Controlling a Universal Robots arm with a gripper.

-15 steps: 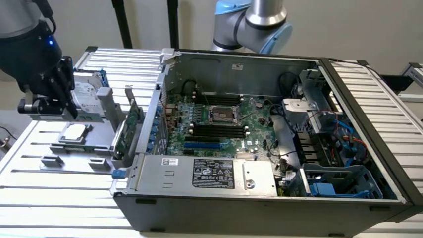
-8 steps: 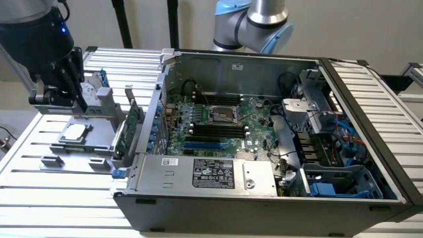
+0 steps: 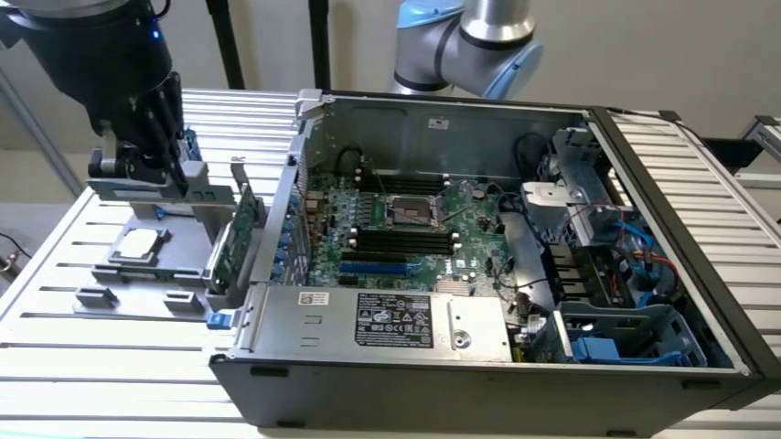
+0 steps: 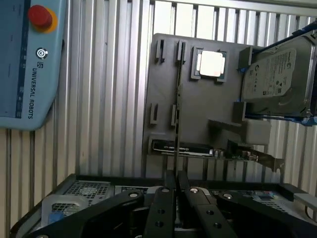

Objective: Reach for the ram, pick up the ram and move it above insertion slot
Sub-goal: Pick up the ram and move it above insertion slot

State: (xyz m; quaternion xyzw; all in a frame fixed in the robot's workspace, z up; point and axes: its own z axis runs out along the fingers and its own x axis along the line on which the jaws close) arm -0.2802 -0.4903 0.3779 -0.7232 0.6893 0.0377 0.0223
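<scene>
- The fingers (image 4: 166, 208) stand narrow, nearly together. A thin dark strip seen edge-on runs out from between them, which I take to be the ram (image 4: 177, 129), clamped.
- In the exterior view the gripper (image 3: 128, 165) hangs in the upper left of the frame. It is above the grey fixture tray (image 3: 134, 283) on the table (image 3: 73, 366) and clear of the tray's surface.
- Reaching and grasping look done, and the lift looks begun. In the wrist view the tray (image 4: 163, 84) lies well below the fingers.
- The carry is not done. The insertion slot (image 3: 403, 240), one of the parallel black sockets at the centre of the frame inside the open computer case (image 3: 488, 402), is well apart from the gripper, toward the exterior view's right. The case wall stands between them.
- Other parts sit untouched on the tray: a square processor chip (image 4: 211, 63), a silver hard drive (image 4: 275, 74), and the larger green expansion card (image 3: 232, 238) upright by the case wall.
- I cannot tell from the exterior view how the ram sits in the grip.
</scene>
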